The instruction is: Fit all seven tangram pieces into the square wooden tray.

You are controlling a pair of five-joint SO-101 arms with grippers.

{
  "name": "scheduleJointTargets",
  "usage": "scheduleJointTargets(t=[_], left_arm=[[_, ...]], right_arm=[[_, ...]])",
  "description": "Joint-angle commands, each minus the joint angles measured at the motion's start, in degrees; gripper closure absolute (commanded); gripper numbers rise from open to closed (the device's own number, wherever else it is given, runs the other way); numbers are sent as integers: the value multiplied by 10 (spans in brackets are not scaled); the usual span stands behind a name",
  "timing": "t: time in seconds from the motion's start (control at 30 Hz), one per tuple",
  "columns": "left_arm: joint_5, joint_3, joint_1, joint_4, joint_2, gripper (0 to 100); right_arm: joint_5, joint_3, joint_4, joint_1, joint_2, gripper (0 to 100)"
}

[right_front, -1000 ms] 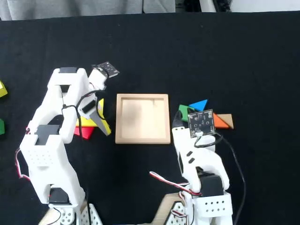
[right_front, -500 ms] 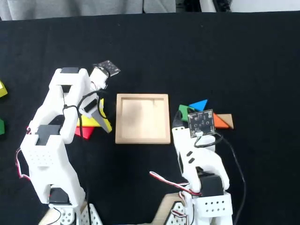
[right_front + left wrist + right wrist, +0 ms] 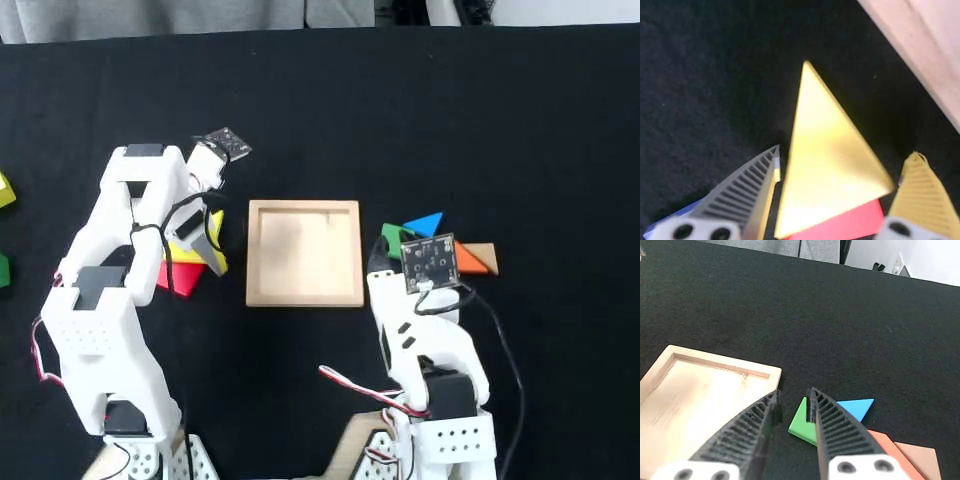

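Note:
The square wooden tray (image 3: pixel 305 205) (image 3: pixel 725 365) (image 3: pixel 920 50) lies in the middle of the black table with nothing in it. Just left of it a yellow triangle (image 3: pixel 212 262) (image 3: pixel 830 160) rests partly on a red piece (image 3: pixel 180 278) (image 3: pixel 850 222). My left gripper (image 3: pixel 205 245) (image 3: pixel 845 152) is closing on the yellow triangle, one finger against each side. Right of the tray sit a green piece (image 3: pixel 392 238) (image 3: pixel 802 425), a blue triangle (image 3: pixel 425 222) (image 3: pixel 855 407), an orange triangle (image 3: pixel 472 262) (image 3: pixel 890 450) and a tan piece (image 3: pixel 485 252) (image 3: pixel 920 455). My right gripper (image 3: pixel 380 250) (image 3: pixel 792 392) hangs over the green piece, narrowly open and holding nothing.
A small yellow piece (image 3: pixel 5 190) and a green piece (image 3: pixel 3 270) lie at the table's far left edge. Both arm bases stand at the near edge. Bare black cloth stretches behind the tray to the back wall.
The left gripper drew back a little toward the far left, and the yellow triangle shifted with it over the red piece. The right arm has not moved.

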Motion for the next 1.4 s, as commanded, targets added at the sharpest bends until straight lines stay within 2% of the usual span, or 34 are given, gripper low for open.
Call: scheduleJointTargets(t=[0.0,0.13,0.5,0.63,0.87,1.07,1.17,1.27,1.37], left_arm=[[6,-7,-1,27,-12,684],[5,-7,7,33,-12,741],[9,-26,14,37,-12,747],[6,-40,15,72,-12,751],[6,-84,14,118,-7,898],[11,-88,15,120,-12,884],[13,-116,24,171,-20,884],[63,-152,50,233,-46,884],[159,-176,82,266,-89,884]], right_arm=[[6,-2,3,-9,-46,900],[6,-2,4,-9,-46,900],[6,-2,4,-9,-46,900],[6,-2,4,-9,-46,900],[6,-2,3,-9,-46,900],[6,-2,3,-9,-46,900],[6,-2,3,-9,-46,900],[6,-2,3,-9,-46,900],[6,-2,2,-9,-46,900]])
